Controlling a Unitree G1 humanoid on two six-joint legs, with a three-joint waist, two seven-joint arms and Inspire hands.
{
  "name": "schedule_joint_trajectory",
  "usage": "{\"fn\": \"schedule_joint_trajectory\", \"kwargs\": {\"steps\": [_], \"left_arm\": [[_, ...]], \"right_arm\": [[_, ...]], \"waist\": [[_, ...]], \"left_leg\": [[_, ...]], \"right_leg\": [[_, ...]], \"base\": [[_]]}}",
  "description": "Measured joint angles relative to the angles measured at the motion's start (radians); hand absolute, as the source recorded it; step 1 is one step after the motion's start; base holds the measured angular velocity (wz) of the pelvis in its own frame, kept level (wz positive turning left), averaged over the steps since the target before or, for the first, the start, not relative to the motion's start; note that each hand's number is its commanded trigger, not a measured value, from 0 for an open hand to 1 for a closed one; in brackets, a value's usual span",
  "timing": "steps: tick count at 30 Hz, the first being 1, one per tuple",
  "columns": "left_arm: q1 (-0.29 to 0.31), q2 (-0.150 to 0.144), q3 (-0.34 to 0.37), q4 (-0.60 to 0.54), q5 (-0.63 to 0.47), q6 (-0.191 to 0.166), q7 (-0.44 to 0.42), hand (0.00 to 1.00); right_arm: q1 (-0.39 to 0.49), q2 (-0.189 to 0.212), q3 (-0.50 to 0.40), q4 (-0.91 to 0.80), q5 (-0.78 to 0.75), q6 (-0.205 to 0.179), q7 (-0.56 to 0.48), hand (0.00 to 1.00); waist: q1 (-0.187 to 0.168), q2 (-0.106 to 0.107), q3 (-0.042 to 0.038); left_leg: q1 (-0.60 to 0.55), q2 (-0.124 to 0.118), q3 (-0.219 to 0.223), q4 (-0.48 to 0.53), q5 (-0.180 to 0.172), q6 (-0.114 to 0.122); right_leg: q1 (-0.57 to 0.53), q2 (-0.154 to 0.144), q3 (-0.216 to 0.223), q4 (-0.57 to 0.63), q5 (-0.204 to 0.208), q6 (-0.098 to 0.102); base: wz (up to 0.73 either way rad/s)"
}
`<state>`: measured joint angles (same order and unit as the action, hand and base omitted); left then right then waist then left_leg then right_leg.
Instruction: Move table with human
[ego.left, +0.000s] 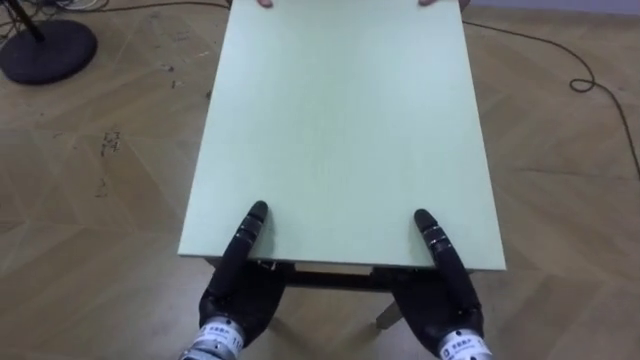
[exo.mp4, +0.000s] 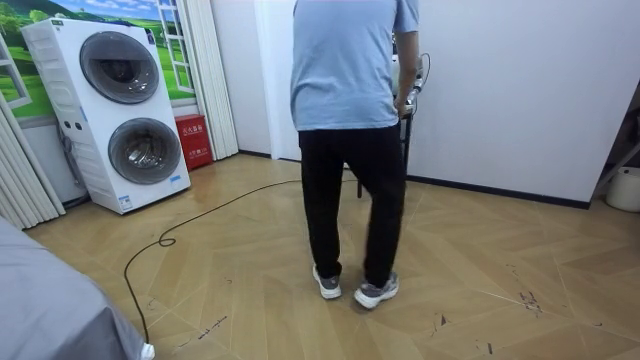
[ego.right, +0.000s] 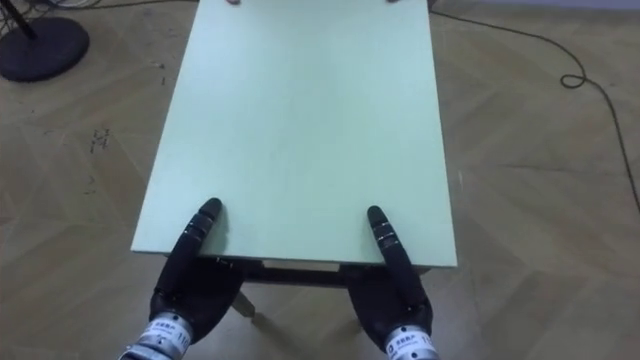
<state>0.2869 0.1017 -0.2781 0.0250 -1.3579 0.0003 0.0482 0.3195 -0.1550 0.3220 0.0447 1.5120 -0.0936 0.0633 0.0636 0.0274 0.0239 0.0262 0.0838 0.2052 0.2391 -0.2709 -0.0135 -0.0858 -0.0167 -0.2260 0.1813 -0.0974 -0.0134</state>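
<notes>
I stand in the room and look at a table (ego.left: 340, 130) with a pale green top. It is over a brown wooden floor (ego.left: 100, 200). Seen from the robot's head, the table runs from 6 o'clock up to 12 o'clock.

The robot's left hand (ego.left: 240, 290) is at 7 o'clock, at the near edge of the table. A dark part of it lies flat on the top. The rest is tucked under the edge, and that hand is closed on the table. The right hand (ego.left: 445, 290) is at 5 o'clock and sits the same way. It is closed on the table too.

A person touches the far edge. Just the tips show, the first hand (ego.left: 262, 3) at 11 o'clock and the second hand (ego.left: 435, 3) at 1 o'clock.

A round black stand (ego.left: 45, 50) sits on the floor at 10 o'clock, apart from the table.

From the side of the room, the person (exo.mp4: 345, 150) stands in the middle with their back to me. They wear a light blue shirt, black trousers and grey shoes.

At 9 o'clock two white washing machines (exo.mp4: 120, 110) are stacked one on the other. A red box (exo.mp4: 193, 140) stands just beside them. It has pale writing on it, too small to read. A little sticker (exo.mp4: 125, 203) low on the bottom machine is too small to read too. Above the machines hangs a picture (exo.mp4: 100, 10) of green grass and blue sky.
</notes>
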Motion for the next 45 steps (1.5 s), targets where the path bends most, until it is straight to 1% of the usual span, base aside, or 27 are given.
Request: {"fn": "schedule_joint_trajectory", "kwargs": {"steps": [2, 4, 8, 9, 10, 11, 12, 13, 14, 15, 16, 17, 18, 19, 21, 24, 26, 27, 28, 30, 32, 34, 36, 39, 40, 43, 45], "left_arm": [[0.0, 0.0, 0.001, 0.0, 0.011, 0.001, 0.0, 1.0], [0.001, 0.0, 0.002, 0.0, 0.023, 0.0, -0.001, 1.0], [0.013, -0.014, 0.002, 0.0, 0.026, -0.001, -0.009, 1.0], [0.015, -0.019, 0.001, 0.0, 0.027, -0.002, -0.009, 1.0], [0.022, -0.02, 0.0, 0.0, 0.022, -0.011, -0.011, 1.0], [0.024, -0.018, 0.001, 0.0, 0.015, -0.023, -0.02, 1.0], [0.026, -0.005, 0.002, -0.001, 0.004, -0.035, -0.029, 1.0], [0.031, -0.026, -0.002, 0.004, 0.003, -0.035, -0.021, 1.0], [0.034, -0.033, -0.002, 0.004, 0.003, -0.034, -0.021, 1.0], [0.034, -0.04, -0.002, 0.002, 0.003, -0.034, -0.026, 1.0], [0.03, -0.042, -0.002, -0.002, 0.014, -0.034, -0.029, 1.0], [0.026, -0.042, -0.001, -0.003, 0.02, -0.034, -0.028, 1.0], [0.02, -0.037, 0.002, -0.003, 0.027, -0.035, -0.027, 1.0], [0.024, -0.034, 0.004, -0.003, 0.025, -0.036, -0.027, 1.0], [0.03, -0.04, 0.006, -0.003, 0.025, -0.036, -0.025, 1.0], [0.046, -0.042, 0.005, -0.003, 0.024, -0.039, -0.025, 1.0], [0.05, -0.042, 0.006, -0.003, 0.024, -0.042, -0.025, 1.0], [0.05, -0.042, 0.006, -0.003, 0.025, -0.043, -0.024, 1.0], [0.05, -0.04, 0.005, -0.003, 0.025, -0.043, -0.024, 1.0], [0.05, -0.041, 0.003, -0.003, 0.026, -0.047, -0.024, 1.0], [0.048, -0.04, -0.001, -0.003, 0.027, -0.054, -0.024, 1.0], [0.048, -0.035, -0.001, -0.003, 0.027, -0.054, -0.024, 1.0], [0.048, -0.035, 0.0, -0.003, 0.037, -0.058, -0.02, 1.0], [0.049, -0.033, 0.002, -0.003, 0.037, -0.066, -0.019, 1.0], [0.049, -0.035, 0.002, -0.005, 0.039, -0.066, -0.019, 1.0], [0.049, -0.034, 0.0, -0.005, 0.039, -0.068, -0.019, 1.0], [0.05, -0.034, -0.003, -0.006, 0.039, -0.072, -0.019, 1.0]], "right_arm": [[0.0, 0.0, 0.0, 0.0, 0.0, 0.001, 0.002, 1.0], [0.001, 0.0, -0.001, 0.0, 0.0, 0.002, 0.006, 1.0], [0.001, 0.001, -0.002, 0.0, -0.005, 0.002, 0.011, 1.0], [0.0, 0.001, -0.006, 0.0, -0.012, 0.002, 0.011, 1.0], [0.001, 0.008, -0.013, 0.0, -0.033, 0.007, 0.011, 1.0], [-0.003, 0.019, -0.013, 0.0, -0.044, 0.008, 0.01, 1.0], [-0.01, 0.034, -0.012, -0.002, -0.073, 0.007, 0.01, 1.0], [-0.016, 0.022, -0.012, -0.001, -0.082, 0.0, 0.011, 1.0], [-0.021, 0.014, -0.011, -0.001, -0.083, -0.002, 0.011, 1.0], [-0.027, 0.01, -0.006, -0.001, -0.085, -0.003, 0.011, 1.0], [-0.026, 0.01, -0.009, -0.001, -0.075, -0.005, 0.013, 1.0], [-0.025, 0.011, -0.013, -0.001, -0.066, -0.006, 0.013, 1.0], [-0.024, 0.016, -0.012, -0.001, -0.056, -0.003, 0.014, 1.0], [-0.024, 0.02, -0.012, -0.001, -0.059, 0.001, 0.011, 1.0], [-0.026, 0.023, -0.013, -0.001, -0.066, 0.003, 0.002, 1.0], [-0.024, 0.023, -0.013, 0.004, -0.08, 0.011, 0.001, 1.0], [-0.023, 0.025, -0.012, 0.006, -0.086, 0.014, 0.001, 1.0], [-0.022, 0.027, -0.012, 0.006, -0.086, 0.015, 0.001, 1.0], [-0.02, 0.028, -0.013, 0.006, -0.086, 0.015, 0.001, 1.0], [-0.02, 0.031, -0.014, 0.006, -0.085, 0.016, 0.001, 1.0], [-0.02, 0.032, -0.015, 0.006, -0.083, 0.016, 0.001, 1.0], [-0.019, 0.034, -0.015, 0.008, -0.078, 0.02, 0.001, 1.0], [-0.018, 0.043, -0.013, 0.015, -0.077, 0.02, 0.001, 1.0], [-0.019, 0.047, -0.009, 0.015, -0.077, 0.02, 0.001, 1.0], [-0.02, 0.046, -0.009, 0.015, -0.068, 0.019, 0.001, 1.0], [-0.023, 0.043, -0.008, 0.015, -0.065, 0.018, 0.001, 1.0], [-0.025, 0.031, 0.007, 0.015, -0.063, 0.003, 0.001, 1.0]], "waist": [[-0.011, 0.004, -0.0015], [-0.011, 0.005, -0.0012], [-0.011, 0.014, -0.001], [-0.013, 0.023, 0.0041], [-0.01, 0.032, 0.0047], [-0.005, 0.032, 0.0045], [0.0, 0.024, 0.0019], [-0.006, 0.053, -0.0019], [-0.006, 0.059, -0.001], [-0.006, 0.058, -0.0007], [-0.012, 0.057, -0.0011], [-0.016, 0.056, -0.0012], [-0.012, 0.047, 0.0002], [0.007, 0.045, -0.0005], [0.027, 0.045, -0.0003], [0.027, 0.044, 0.0004], [0.026, 0.042, 0.0007], [0.019, 0.04, 0.0011], [0.014, 0.037, 0.0013], [-0.008, 0.022, 0.0045], [-0.019, 0.008, 0.0068], [-0.033, 0.005, 0.0079], [-0.03, 0.004, 0.0082], [-0.013, 0.002, 0.0077], [0.003, -0.001, 0.007], [0.025, -0.006, 0.0064], [0.032, -0.009, 0.0055]], "left_leg": [[0.0, 0.005, 0.0, -0.004, 0.0, 0.0], [-0.007, 0.007, -0.019, -0.003, 0.0, 0.0], [-0.012, 0.011, -0.043, -0.003, 0.006, -0.006], [-0.001, 0.013, -0.082, -0.008, 0.012, -0.005], [0.005, 0.022, -0.146, -0.01, 0.012, -0.006], [0.0, 0.023, -0.163, -0.009, 0.011, -0.006], [-0.009, 0.009, -0.161, -0.008, 0.005, -0.014], [-0.009, 0.02, -0.128, -0.014, 0.001, -0.024], [-0.009, 0.024, -0.093, -0.02, 0.008, -0.034], [-0.018, 0.028, -0.033, -0.041, 0.023, -0.045], [-0.016, 0.026, 0.001, -0.063, 0.035, -0.041], [-0.009, 0.027, 0.009, -0.077, 0.039, -0.037], [-0.01, 0.026, 0.01, -0.085, 0.042, -0.032], [-0.011, 0.023, 0.011, -0.078, 0.043, -0.032], [-0.011, 0.016, 0.008, -0.074, 0.042, -0.031], [-0.015, 0.005, -0.021, -0.073, 0.048, -0.022], [-0.021, -0.005, -0.044, -0.069, 0.053, -0.014], [-0.028, -0.014, -0.061, -0.067, 0.056, -0.009], [-0.033, -0.021, -0.074, -0.065, 0.059, -0.003], [-0.051, -0.047, -0.12, -0.048, 0.065, 0.006], [-0.063, -0.063, -0.163, -0.037, 0.067, 0.011], [-0.072, -0.068, -0.196, -0.029, 0.07, 0.015], [-0.073, -0.069, -0.198, -0.02, 0.07, 0.015], [-0.081, -0.069, -0.197, -0.017, 0.071, 0.015], [-0.084, -0.068, -0.198, -0.016, 0.071, 0.015], [-0.088, -0.068, -0.21, -0.016, 0.071, 0.015], [-0.098, -0.069, -0.219, -0.015, 0.072, 0.013]], "right_leg": [[0.003, 0.002, -0.002, 0.003, 0.0, 0.0], [0.005, 0.001, -0.027, 0.004, 0.0, 0.0], [0.014, -0.006, -0.054, 0.026, -0.006, 0.006], [-0.014, -0.017, -0.082, 0.099, -0.026, 0.009], [-0.054, 0.0, -0.073, 0.115, -0.057, 0.001], [-0.072, 0.014, -0.074, 0.071, -0.043, -0.016], [-0.102, 0.02, -0.085, -0.012, 0.064, -0.054], [-0.103, 0.008, -0.12, 0.016, 0.055, -0.054], [-0.103, 0.006, -0.124, 0.023, 0.055, -0.054], [-0.102, 0.001, -0.111, 0.025, 0.055, -0.054], [-0.101, 0.003, -0.071, 0.026, 0.053, -0.051], [-0.1, 0.003, -0.063, 0.028, 0.049, -0.043], [-0.105, 0.0, -0.062, 0.04, 0.04, -0.03], [-0.104, 0.002, -0.075, 0.044, 0.04, -0.029], [-0.099, -0.007, -0.1, 0.043, 0.04, -0.029], [-0.083, -0.028, -0.129, 0.048, 0.035, -0.022], [-0.081, -0.045, -0.134, 0.067, 0.027, -0.01], [-0.08, -0.059, -0.132, 0.08, 0.016, 0.006], [-0.078, -0.067, -0.131, 0.085, 0.011, 0.01], [-0.072, -0.098, -0.095, 0.118, -0.021, 0.037], [-0.061, -0.109, -0.058, 0.127, -0.037, 0.054], [-0.039, -0.11, -0.025, 0.125, -0.042, 0.062], [-0.019, -0.112, -0.023, 0.118, -0.047, 0.071], [0.004, -0.111, -0.021, 0.092, -0.051, 0.076], [0.005, -0.109, -0.017, 0.086, -0.051, 0.076], [0.018, -0.104, -0.004, 0.064, -0.051, 0.076], [0.038, -0.101, -0.002, 0.043, -0.051, 0.076]], "base": [[0.51], [0.32], [0.43], [0.38], [0.29], [0.23], [0.44], [0.53], [0.6], [0.67], [0.78], [0.81], [0.4], [0.18], [0.1], [0.38], [0.51], [0.57], [0.79], [0.86], [0.83], [0.82], [0.52], [0.31], [0.21], [0.2], [0.48]]}}
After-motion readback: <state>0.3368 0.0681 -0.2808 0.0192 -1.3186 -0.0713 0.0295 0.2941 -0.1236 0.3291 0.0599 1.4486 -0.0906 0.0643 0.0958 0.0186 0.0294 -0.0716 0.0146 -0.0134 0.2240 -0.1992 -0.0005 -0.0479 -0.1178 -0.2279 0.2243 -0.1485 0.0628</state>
